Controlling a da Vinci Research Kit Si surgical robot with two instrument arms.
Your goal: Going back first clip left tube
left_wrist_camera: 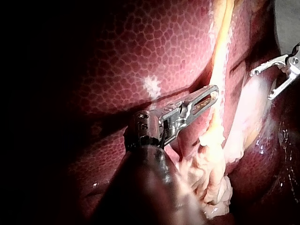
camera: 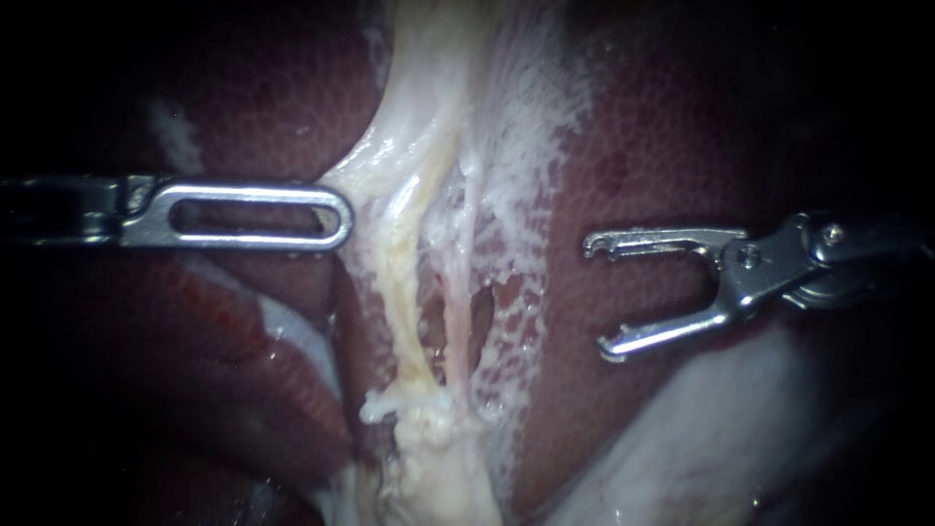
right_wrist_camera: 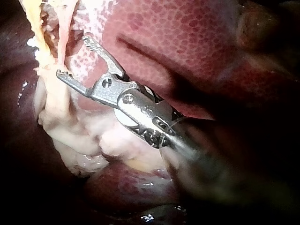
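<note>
Two tubes run down the middle of the endoscope view: the yellowish left tube (camera: 399,282) and a thinner pinkish right tube (camera: 454,317), webbed by white tissue. I see no clip on either. My left instrument (camera: 341,216) lies level with its slotted jaws shut, the tip touching the pale tissue's edge just left of the left tube. In the left wrist view its tip (left_wrist_camera: 212,93) rests against the yellow tube (left_wrist_camera: 220,61). My right instrument (camera: 604,297) stands to the right of the tubes over the liver, jaws open and empty, hooked tips pointing at them (right_wrist_camera: 72,56).
Dark red liver (camera: 682,127) lies on both sides of the tubes. A pale frayed stump (camera: 438,458) sits where the tubes meet below. A smooth pale mass (camera: 682,438) lies under my right instrument. The right instrument (left_wrist_camera: 262,84) also shows beyond the tubes in the left wrist view.
</note>
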